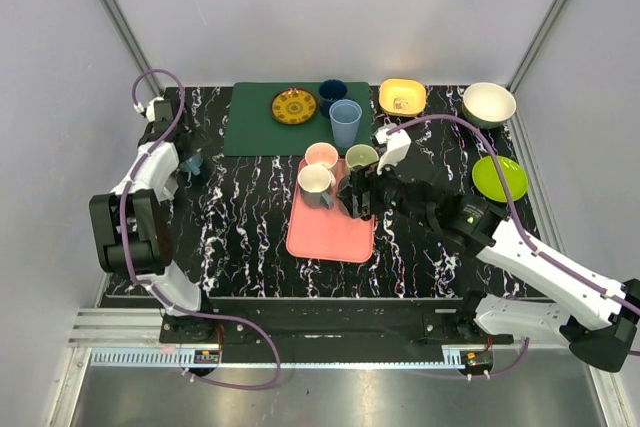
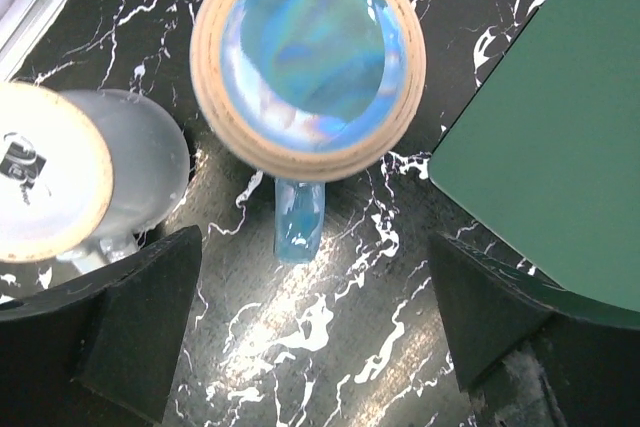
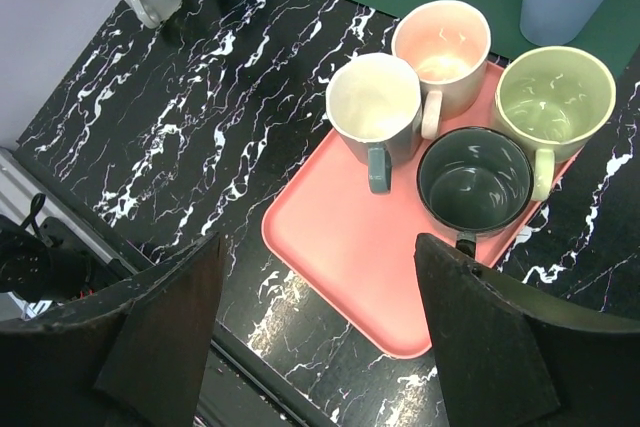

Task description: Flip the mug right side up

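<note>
Blue mug [image 2: 308,62] sat base-up on the marbled table [image 2: 250,337], at its left side, just left of the green mat [image 2: 560,147]. A grey mug [image 2: 130,167], also base-up, stood just beside it. The blue mug's handle [image 2: 298,222] pointed back into the gap of your left gripper [image 2: 320,347], fingers spread wide and empty. Your right gripper [image 3: 320,337], also spread and empty, hung over the pink tray [image 3: 340,277], well apart. Left arm was clearly nearer, I'd judge.
</note>
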Action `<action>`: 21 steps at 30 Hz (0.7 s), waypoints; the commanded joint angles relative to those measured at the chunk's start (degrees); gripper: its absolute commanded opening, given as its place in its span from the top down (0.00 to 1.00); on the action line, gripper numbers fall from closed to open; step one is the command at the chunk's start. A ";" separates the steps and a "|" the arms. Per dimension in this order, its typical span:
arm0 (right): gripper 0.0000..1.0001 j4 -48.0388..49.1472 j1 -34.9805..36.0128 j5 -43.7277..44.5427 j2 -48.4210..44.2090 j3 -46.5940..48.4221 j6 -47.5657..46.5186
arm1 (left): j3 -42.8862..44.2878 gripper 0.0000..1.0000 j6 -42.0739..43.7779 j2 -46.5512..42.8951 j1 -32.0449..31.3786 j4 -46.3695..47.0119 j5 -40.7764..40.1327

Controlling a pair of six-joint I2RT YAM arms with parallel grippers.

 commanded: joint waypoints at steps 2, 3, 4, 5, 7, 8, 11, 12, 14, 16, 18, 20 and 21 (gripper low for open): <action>0.18 2.67 -0.10 1.45 -1.58 -1.23 -0.20 | 4.18 0.08 3.79 3.57 1.17 3.85 0.53; 0.18 2.67 -0.10 1.63 -1.75 -1.50 -0.20 | 4.79 0.09 4.06 4.37 1.26 3.67 0.62; 0.18 2.84 -0.10 1.72 -1.67 -1.50 -0.20 | 5.58 0.09 4.23 5.16 1.34 3.50 0.70; 0.18 2.76 -0.10 1.72 -1.67 -1.50 -0.11 | 5.94 0.12 4.58 6.39 1.43 3.58 0.62; 0.18 2.76 -0.19 2.07 -1.58 -1.67 -0.20 | 6.29 0.14 5.02 7.27 1.52 4.28 0.62; 0.18 2.76 -0.10 2.24 -1.67 -1.76 -0.11 | 6.29 0.16 5.11 7.45 1.61 4.55 0.62; 0.18 2.76 -0.10 2.77 -1.41 -1.94 -0.11 | 6.99 0.25 5.55 8.86 1.87 4.82 0.97; 0.18 2.85 -0.10 2.86 -1.14 -1.94 -0.11 | 7.25 0.28 5.64 9.12 1.79 4.82 1.23; 0.18 2.85 -0.10 2.95 -0.79 -1.94 -0.11 | 7.52 0.32 5.55 9.74 2.05 4.73 1.23; 0.18 2.85 -0.10 3.03 -0.53 -1.94 0.06 | 7.70 0.39 5.64 9.91 2.22 4.73 1.58; 0.18 2.93 -0.10 3.30 -0.44 -2.03 0.15 | 7.70 0.46 5.73 9.83 2.40 4.73 1.93; 0.18 3.20 -0.19 3.30 -0.18 -2.03 0.24 | 7.70 0.52 5.90 9.65 2.31 4.82 2.02; 0.18 3.28 -0.10 3.39 0.00 -2.03 0.24 | 7.78 0.57 6.08 9.65 2.49 4.82 2.20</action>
